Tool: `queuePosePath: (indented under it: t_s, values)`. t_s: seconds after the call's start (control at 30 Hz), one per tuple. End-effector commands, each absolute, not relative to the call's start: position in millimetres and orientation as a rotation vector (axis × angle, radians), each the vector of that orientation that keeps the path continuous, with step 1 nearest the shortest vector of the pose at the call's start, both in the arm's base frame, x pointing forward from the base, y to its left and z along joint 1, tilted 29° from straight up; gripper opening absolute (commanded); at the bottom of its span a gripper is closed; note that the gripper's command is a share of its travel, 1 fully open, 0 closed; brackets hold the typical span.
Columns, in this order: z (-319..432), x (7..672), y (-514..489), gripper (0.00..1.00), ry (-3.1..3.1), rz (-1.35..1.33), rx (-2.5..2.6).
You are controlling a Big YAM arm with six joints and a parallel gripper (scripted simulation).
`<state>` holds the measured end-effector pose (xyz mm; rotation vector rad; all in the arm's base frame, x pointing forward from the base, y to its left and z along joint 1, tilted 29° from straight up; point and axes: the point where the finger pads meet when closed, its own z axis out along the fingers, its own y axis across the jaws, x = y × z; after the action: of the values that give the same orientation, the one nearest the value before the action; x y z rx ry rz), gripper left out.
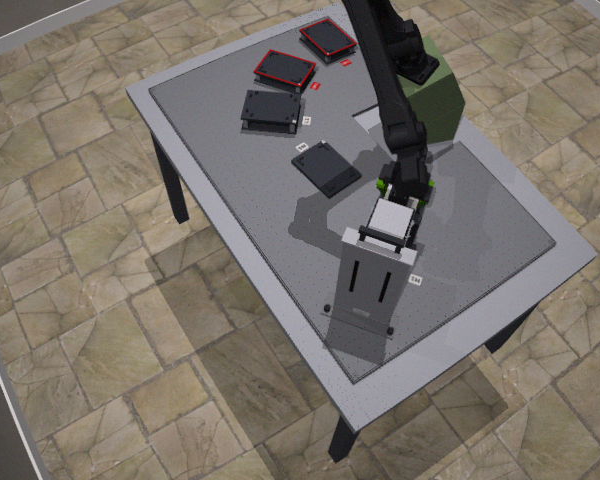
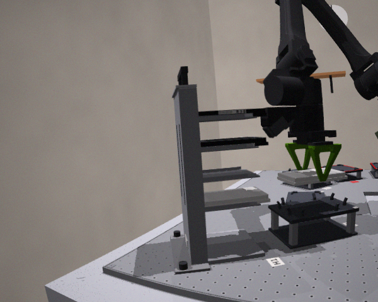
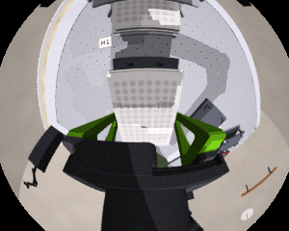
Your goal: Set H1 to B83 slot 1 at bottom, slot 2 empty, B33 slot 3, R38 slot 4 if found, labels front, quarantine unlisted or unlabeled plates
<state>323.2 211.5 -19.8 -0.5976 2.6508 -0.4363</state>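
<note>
The plate hotel H1 (image 2: 189, 168) is a grey tower with four shelves. Black plates lie in the top slot (image 2: 231, 113) and in the third slot (image 2: 231, 141). The second shelf (image 2: 228, 173) looks bare. A grey plate (image 2: 236, 195) lies in the bottom slot. My gripper (image 2: 309, 175) is shut on a light grey plate (image 2: 308, 177), gripping its long sides. It holds the plate flat above a raised black nest (image 2: 312, 211) in front of the hotel. The plate's well grid shows in the wrist view (image 3: 146, 99).
Two red-rimmed quarantine nests (image 1: 285, 68) (image 1: 327, 37) stand bare at the back. A black raised nest (image 1: 270, 109) and a flat black nest (image 1: 325, 167) stand between them and the hotel. The arm's green base (image 1: 434, 98) is at the back right.
</note>
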Motion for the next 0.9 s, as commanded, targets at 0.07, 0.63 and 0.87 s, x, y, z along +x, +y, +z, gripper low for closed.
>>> queuePosePath:
  t_s: [0.07,0.63,0.87]
  values:
    - [-4.8,326.4,225.5,0.86,2.631,-0.411,-0.58]
    - [36.0,309.4,237.5,0.86,2.622,-0.394,-0.578]
    - [31.5,296.8,226.6,0.86,2.654,-0.441,-0.588]
